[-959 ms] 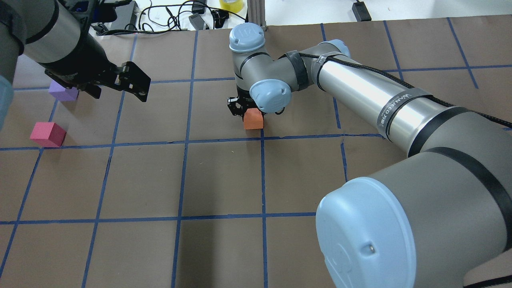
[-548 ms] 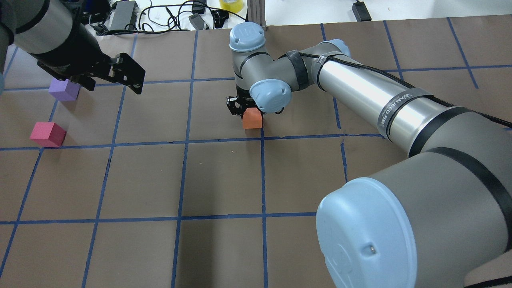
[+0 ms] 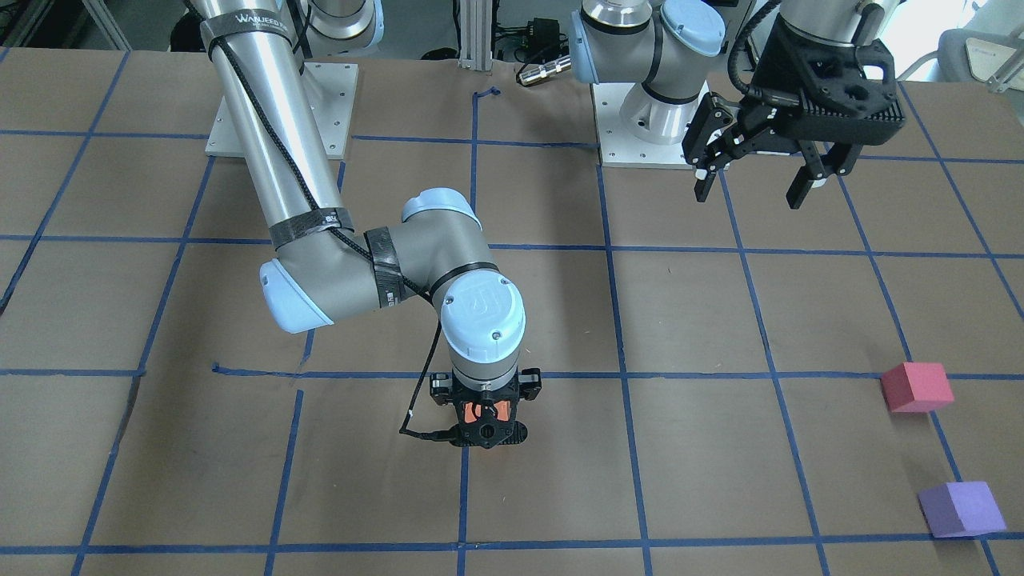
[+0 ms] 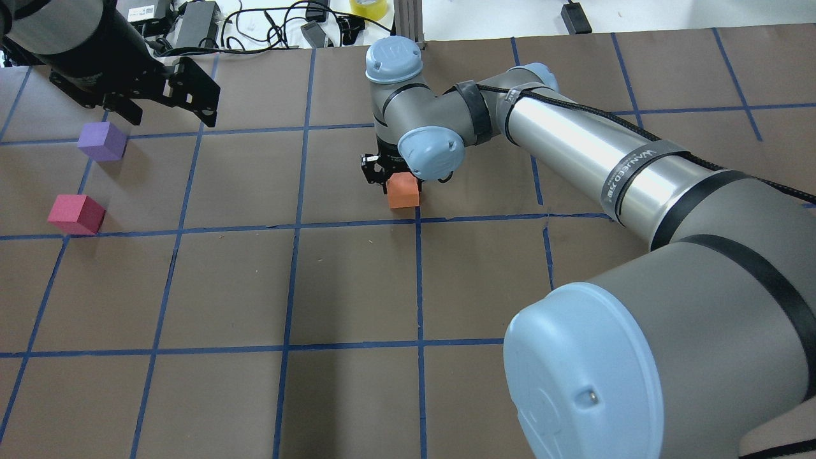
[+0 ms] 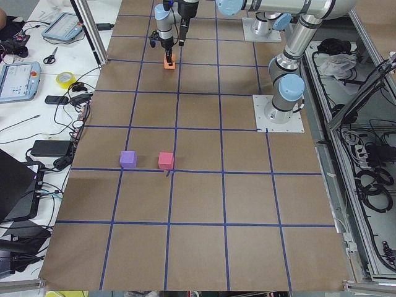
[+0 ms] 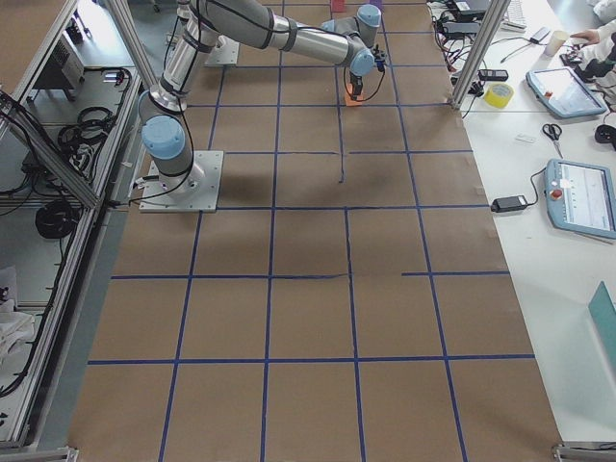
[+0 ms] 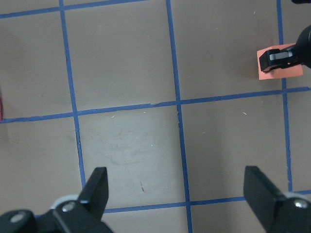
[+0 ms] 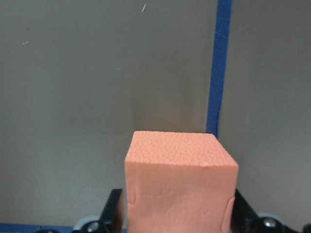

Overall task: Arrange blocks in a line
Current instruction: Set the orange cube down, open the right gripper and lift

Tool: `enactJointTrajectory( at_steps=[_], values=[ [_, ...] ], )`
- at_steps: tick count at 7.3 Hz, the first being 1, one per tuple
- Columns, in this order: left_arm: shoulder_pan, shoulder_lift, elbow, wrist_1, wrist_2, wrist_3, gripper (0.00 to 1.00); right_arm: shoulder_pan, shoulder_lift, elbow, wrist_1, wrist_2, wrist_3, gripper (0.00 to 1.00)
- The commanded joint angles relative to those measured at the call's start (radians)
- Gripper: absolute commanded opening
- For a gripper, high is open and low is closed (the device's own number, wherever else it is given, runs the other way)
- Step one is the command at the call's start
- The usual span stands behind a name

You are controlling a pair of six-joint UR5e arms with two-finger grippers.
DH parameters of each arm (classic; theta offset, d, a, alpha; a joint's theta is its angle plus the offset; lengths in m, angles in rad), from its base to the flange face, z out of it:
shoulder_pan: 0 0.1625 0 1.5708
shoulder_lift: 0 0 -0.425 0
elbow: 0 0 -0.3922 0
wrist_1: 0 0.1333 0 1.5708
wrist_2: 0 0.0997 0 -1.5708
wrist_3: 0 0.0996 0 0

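The orange block (image 4: 403,191) is between the fingers of my right gripper (image 4: 389,182) near the table's middle, beside a blue tape crossing. The right wrist view shows the block (image 8: 180,184) filling the jaws, a finger (image 8: 111,213) easing open on each side. I cannot tell if it rests on the table. The purple block (image 4: 102,141) and the red-pink block (image 4: 76,214) sit apart at the far left. My left gripper (image 4: 169,111) hangs open and empty, raised, just beyond the purple block. In the left wrist view its fingers (image 7: 95,189) spread wide over bare table.
Brown paper with a blue tape grid (image 4: 293,223) covers the table. Cables, power adapters and a yellow tape roll (image 4: 370,6) lie past the far edge by an aluminium post (image 4: 408,19). My right arm's big elbow (image 4: 637,357) fills the near right.
My left gripper has moved slightly up and away toward the far left edge. It stays open. The right gripper and orange block have barely moved.
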Motion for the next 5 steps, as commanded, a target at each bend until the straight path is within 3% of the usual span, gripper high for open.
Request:
enactJointTrajectory(
  at_steps=[1, 3, 5],
  values=[
    [-0.02, -0.027, 0.034, -0.019, -0.024, -0.033, 1.0, -0.015, -0.035, -0.017, 0.004, 0.009, -0.008, 1.0],
    [-0.109, -0.036, 0.026, -0.004, -0.006, -0.066, 1.0, -0.064, -0.113, -0.018, 0.096, 0.026, -0.009, 1.0],
    [-0.112, -0.035, 0.021, -0.007, 0.063, -0.07, 1.0, -0.221, -0.264, -0.009, 0.317, 0.029, -0.191, 1.0]
  ],
)
